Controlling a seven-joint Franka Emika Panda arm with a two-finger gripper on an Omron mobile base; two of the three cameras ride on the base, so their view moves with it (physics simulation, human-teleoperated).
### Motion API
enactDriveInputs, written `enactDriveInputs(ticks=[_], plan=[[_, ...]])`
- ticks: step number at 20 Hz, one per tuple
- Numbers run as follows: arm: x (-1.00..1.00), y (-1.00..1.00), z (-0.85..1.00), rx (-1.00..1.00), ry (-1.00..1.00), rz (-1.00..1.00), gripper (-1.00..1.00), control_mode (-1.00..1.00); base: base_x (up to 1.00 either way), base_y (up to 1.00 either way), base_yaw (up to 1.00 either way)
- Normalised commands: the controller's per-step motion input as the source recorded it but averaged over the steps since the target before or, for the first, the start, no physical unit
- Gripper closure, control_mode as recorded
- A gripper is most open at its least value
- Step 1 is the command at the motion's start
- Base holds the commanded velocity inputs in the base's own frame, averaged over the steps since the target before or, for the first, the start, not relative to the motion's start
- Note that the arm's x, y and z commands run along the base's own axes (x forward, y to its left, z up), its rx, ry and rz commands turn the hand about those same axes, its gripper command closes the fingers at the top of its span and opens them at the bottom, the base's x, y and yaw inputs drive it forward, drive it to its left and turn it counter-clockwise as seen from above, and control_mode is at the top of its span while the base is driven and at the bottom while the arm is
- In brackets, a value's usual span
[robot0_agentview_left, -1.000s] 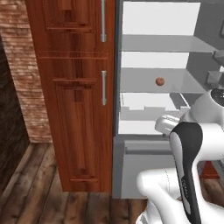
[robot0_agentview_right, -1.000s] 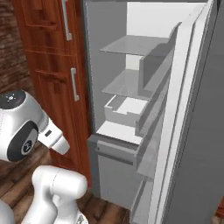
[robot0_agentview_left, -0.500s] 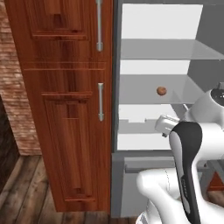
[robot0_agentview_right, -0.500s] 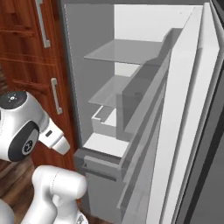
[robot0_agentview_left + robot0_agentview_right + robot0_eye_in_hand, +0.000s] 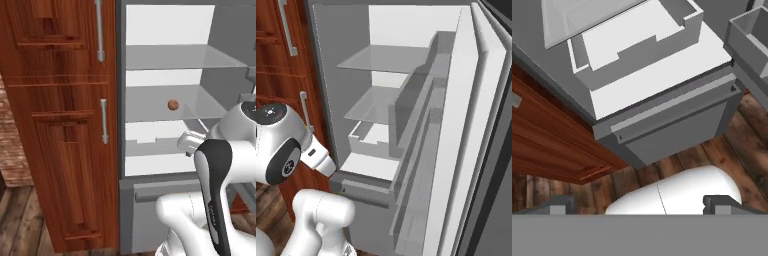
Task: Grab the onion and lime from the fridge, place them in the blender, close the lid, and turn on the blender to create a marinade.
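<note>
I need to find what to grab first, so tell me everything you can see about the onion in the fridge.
The onion is a small, round, orange-brown ball with a smooth, plain surface. It rests on the middle pale glass shelf of the open fridge, roughly midway across the shelf and set back from its front edge. It sits alone; only the shelf under it touches it, and nothing lies beside it. Finer detail such as skin or a stem is too small to tell.
</note>
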Motion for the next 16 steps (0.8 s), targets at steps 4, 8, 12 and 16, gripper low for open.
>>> enactDriveInputs(ticks=[4,8,12,16], plan=[[0.0,0.0,0.0,0.0,0.0,0.0,-1.0,1.0,0.29,-0.02,-0.21],[0.0,0.0,0.0,0.0,0.0,0.0,-1.0,1.0,0.33,0.0,-0.22],[0.0,0.0,0.0,0.0,0.0,0.0,-1.0,1.0,0.22,-0.06,-0.28],[0.0,0.0,0.0,0.0,0.0,0.0,-1.0,1.0,0.27,-0.01,-0.26]])
